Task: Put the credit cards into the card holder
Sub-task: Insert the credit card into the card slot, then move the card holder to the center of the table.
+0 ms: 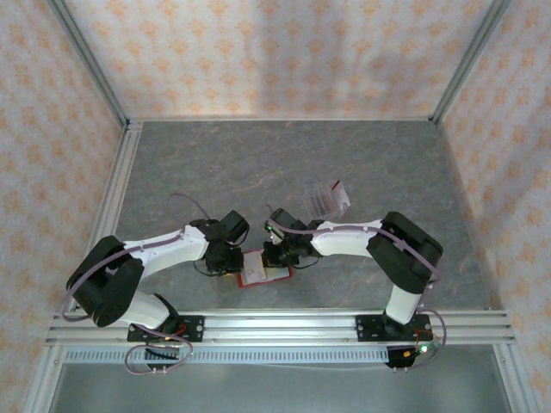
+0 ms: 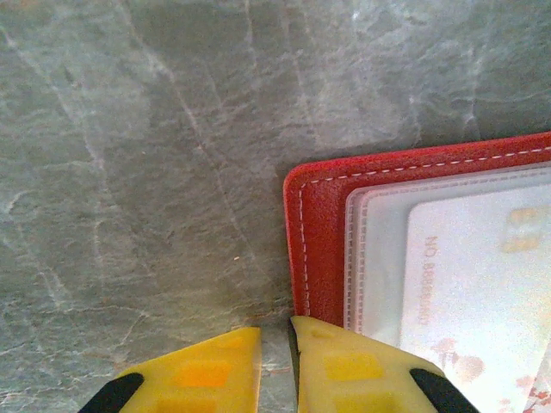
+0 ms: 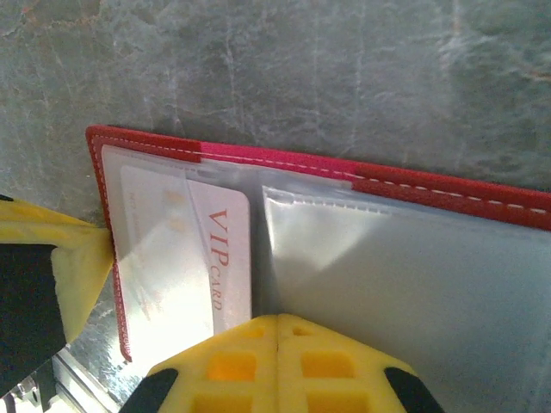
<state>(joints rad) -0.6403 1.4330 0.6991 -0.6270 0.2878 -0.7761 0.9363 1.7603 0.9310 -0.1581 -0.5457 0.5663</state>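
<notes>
The red card holder [image 1: 258,282] lies open on the table near the front rail, between the two grippers. A white credit card [image 3: 225,258] marked VIP sits in its left clear sleeve, partly under the clear plastic; the left wrist view has a pale card [image 2: 473,284] in the sleeve. My left gripper [image 2: 275,325] stands at the holder's left edge [image 2: 317,224], jaws a narrow gap apart with nothing between them, its right fingertip [image 2: 344,353] on the red border. My right gripper [image 3: 275,320] is shut, tips resting on the inner sleeves beside the VIP card.
A clear slotted rack [image 1: 329,200] with dark red marks on it stands behind the right arm. The aluminium rail [image 1: 284,325] runs just in front of the holder. Patterned walls close off three sides of the grey table.
</notes>
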